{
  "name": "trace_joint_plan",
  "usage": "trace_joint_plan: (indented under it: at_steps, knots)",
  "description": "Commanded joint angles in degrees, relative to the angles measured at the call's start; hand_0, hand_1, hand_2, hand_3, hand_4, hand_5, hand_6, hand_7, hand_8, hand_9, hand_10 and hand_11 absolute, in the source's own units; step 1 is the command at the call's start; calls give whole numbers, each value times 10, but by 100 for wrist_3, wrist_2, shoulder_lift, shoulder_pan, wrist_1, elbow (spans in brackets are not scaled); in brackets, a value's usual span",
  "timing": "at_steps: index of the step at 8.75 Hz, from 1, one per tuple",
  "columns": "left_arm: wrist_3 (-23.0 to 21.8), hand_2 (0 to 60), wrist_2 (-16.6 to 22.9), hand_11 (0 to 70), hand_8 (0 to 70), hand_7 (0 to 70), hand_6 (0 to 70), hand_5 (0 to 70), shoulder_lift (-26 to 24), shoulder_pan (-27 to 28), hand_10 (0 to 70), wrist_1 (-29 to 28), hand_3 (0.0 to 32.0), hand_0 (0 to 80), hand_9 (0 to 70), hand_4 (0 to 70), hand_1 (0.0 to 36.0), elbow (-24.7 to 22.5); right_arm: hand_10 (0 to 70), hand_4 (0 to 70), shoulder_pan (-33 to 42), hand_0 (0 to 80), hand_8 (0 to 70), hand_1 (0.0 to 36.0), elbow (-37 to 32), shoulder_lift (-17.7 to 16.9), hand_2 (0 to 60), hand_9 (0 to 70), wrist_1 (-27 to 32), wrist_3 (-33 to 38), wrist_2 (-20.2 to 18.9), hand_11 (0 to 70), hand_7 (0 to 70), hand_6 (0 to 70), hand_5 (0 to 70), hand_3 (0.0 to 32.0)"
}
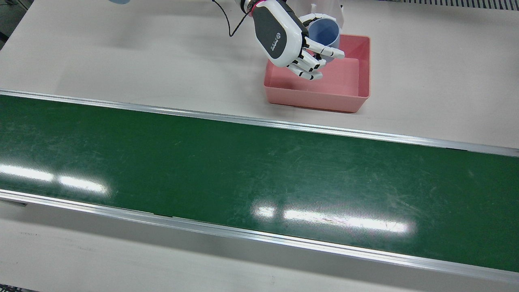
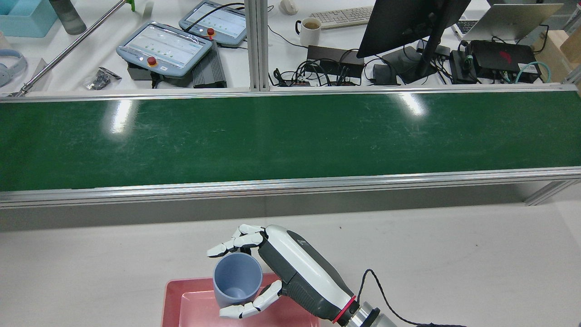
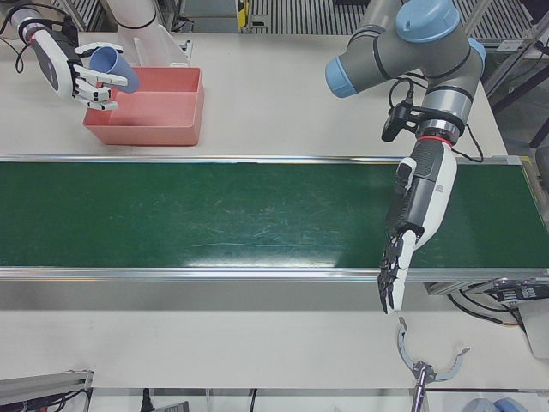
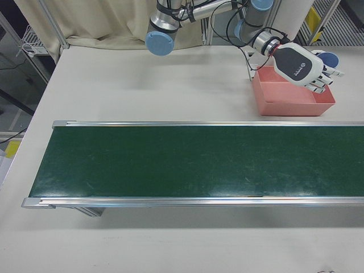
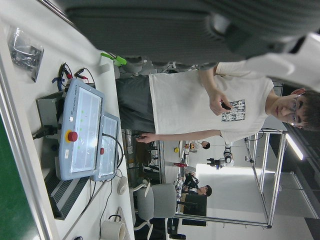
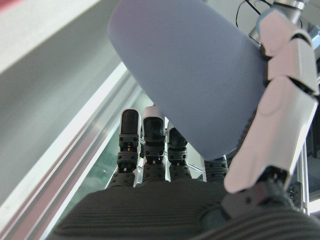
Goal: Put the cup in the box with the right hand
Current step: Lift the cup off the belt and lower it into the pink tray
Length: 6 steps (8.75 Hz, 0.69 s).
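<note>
Pink plastic box (image 1: 352, 87) sits on the pale table (image 1: 438, 81) just behind the green conveyor belt (image 1: 259, 178), and its floor looks bare. Right over its back half hangs the blue cup (image 2: 237, 278), mouth up and tipped a little, clear of the box floor as far as the rear view tells. The right hand (image 2: 290, 272) has it: curled fingers (image 2: 240, 239) wrap one side, the thumb (image 2: 254, 303) presses the other, so the cup is pinched between them. From the front view the same cup (image 1: 324, 34) peeks out behind the hand (image 1: 290, 38), above the box's far wall.

Over on the other half, the left hand (image 3: 410, 227) hangs above the belt's near edge, fingers straight, held loosely together, pointing nearly level, holding nothing. Below it on the near table lies a grey clamp-like tool (image 3: 425, 365), well apart from the belt.

Beyond the conveyor, in the rear view, two teach pendants (image 2: 165, 47) lie on the operators' desk, with a white mug (image 2: 311, 27), a keyboard (image 2: 345, 16), a monitor (image 2: 408, 25) seen from behind and a tangle of cables. A person in a white T-shirt (image 5: 200, 107) stands by that desk in the left hand view. Nothing stands between cup and box.
</note>
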Motion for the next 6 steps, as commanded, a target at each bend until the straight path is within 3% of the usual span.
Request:
trace_joint_plan:
  at_steps: [1,2,3,4,6]
  knots:
    - [0,0,0,0,0,0,0,0,0,0,0,0,0,0,0,0,0,0,218,215,-216,496,372,184,2,-341,199,619,27,5,6,327,700,299,89,0]
    - [0,0,-9,0,0,0,0,0,0,0,0,-9,0,0,0,0,0,0,199,218,-207,475,352,159,2,-341,203,598,27,5,24,296,700,296,78,0]
    - [0,0,0,0,0,0,0,0,0,0,0,-9,0,0,0,0,0,0,176,202,-207,449,340,93,2,-341,78,583,27,-4,24,258,700,304,59,0]
    - [0,0,0,0,0,0,0,0,0,0,0,-9,0,0,0,0,0,0,168,178,-207,388,353,52,2,-375,59,595,27,-4,24,243,700,324,49,0]
    - [0,0,0,0,0,0,0,0,0,0,0,0,0,0,0,0,0,0,164,160,-207,154,368,9,2,-446,101,616,27,5,15,233,700,321,36,0]
